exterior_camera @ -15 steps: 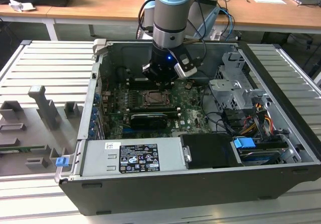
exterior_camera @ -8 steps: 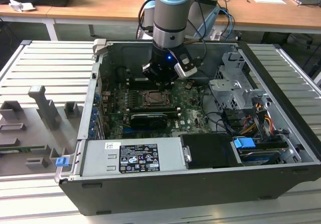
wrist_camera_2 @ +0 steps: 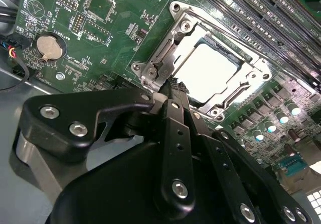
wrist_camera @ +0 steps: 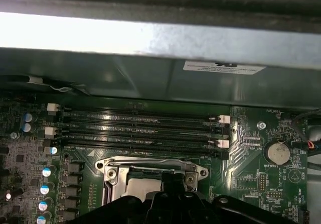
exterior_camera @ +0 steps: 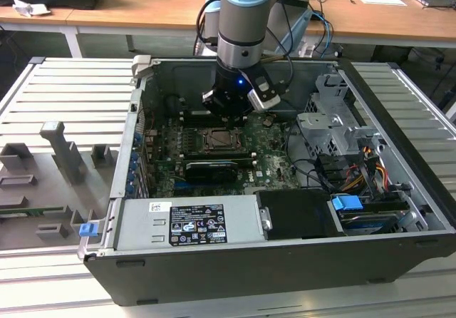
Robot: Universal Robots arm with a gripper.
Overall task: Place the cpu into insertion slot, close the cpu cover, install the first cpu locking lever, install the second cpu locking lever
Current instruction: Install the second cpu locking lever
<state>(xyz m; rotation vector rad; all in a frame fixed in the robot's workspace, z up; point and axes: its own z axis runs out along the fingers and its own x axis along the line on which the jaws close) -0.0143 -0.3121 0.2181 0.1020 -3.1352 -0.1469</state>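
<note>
Work stands at the socket stage, judging by the exterior view: the arm reaches down into the open computer case [exterior_camera: 399, 118] and its gripper [exterior_camera: 231, 109] hangs just above the cpu [exterior_camera: 216, 141], which lies in the socket on the green motherboard [exterior_camera: 274, 154]. One long black graphics card [exterior_camera: 210, 170] sits nearer the camera, and one grey power supply [exterior_camera: 189, 222] lies along the near wall.

In the second wrist view the claw [wrist_camera_2: 175, 83] is pressed together and pinches nothing. Its tip sits at the edge of the cpu cover [wrist_camera_2: 253, 63], by a corner of the frame; whether it touches the metal I cannot tell. The cpu [wrist_camera_2: 213, 71] shows bright through the cover's cut-out, so the chip looks seated and the cover looks down over it. I judge the step in hand to be one of the locking levers, though I cannot make out either lever surely enough to say whether it is latched. Such a move would call for a firm, steady push along the socket's side, with the tip kept off the chip face and the small parts around it. One coin battery [wrist_camera_2: 50, 47] lies well apart.

In the first wrist view the tip again rests at the cover's edge. Counted here: one cpu [wrist_camera: 140, 188], one cover [wrist_camera: 150, 162], four memory slots [wrist_camera: 140, 129], one battery [wrist_camera: 277, 152]
</note>
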